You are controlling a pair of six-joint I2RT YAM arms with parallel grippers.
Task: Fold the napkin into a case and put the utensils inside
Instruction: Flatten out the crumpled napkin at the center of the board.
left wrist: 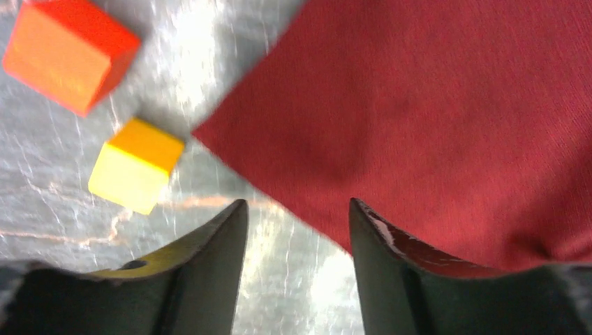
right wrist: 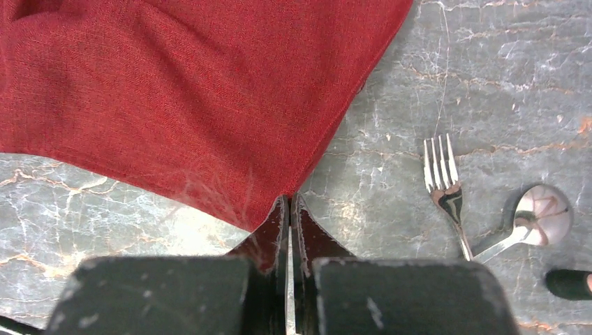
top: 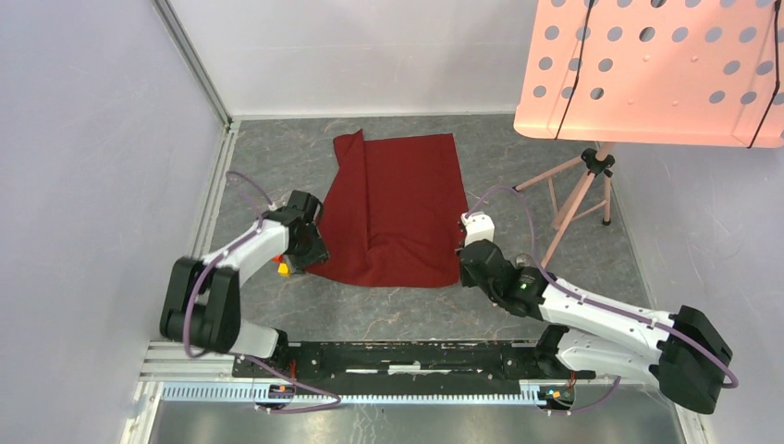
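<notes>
**Visitor:** Near edge first. What do the grippers show?

**Inspector:** The right gripper (right wrist: pixel 290 201) has its fingers pressed together on the near right corner of the napkin (top: pixel 393 208). The left gripper (left wrist: pixel 297 209) sits at the near left corner with fingers spread and pinching nothing. The cloth's edge reaches one finger, but I cannot tell if it touches.

**Visitor:** What lies beside those corners?

**Inspector:** On the left, a yellow block (left wrist: pixel 136 164) and an orange-red block (left wrist: pixel 66 52) sit on bare table (top: pixel 277 305), close to the cloth but apart from it. On the right, the fork (right wrist: pixel 445 188) and spoon (right wrist: pixel 534 220) lie clear of the napkin, and their handles converge.

**Visitor:** And the cloth itself?

**Inspector:** It is plain dark red and spread open in the middle of the table, reaching towards the far edge. The near edge is rumpled, a crease runs along the left side, and the far left corner is puckered.

**Visitor:** Room to move?

**Inspector:** There is a bare strip along the near edge and a narrow margin on the left. The tripod (top: pixel 582 194) stands towards the far right corner.
</notes>
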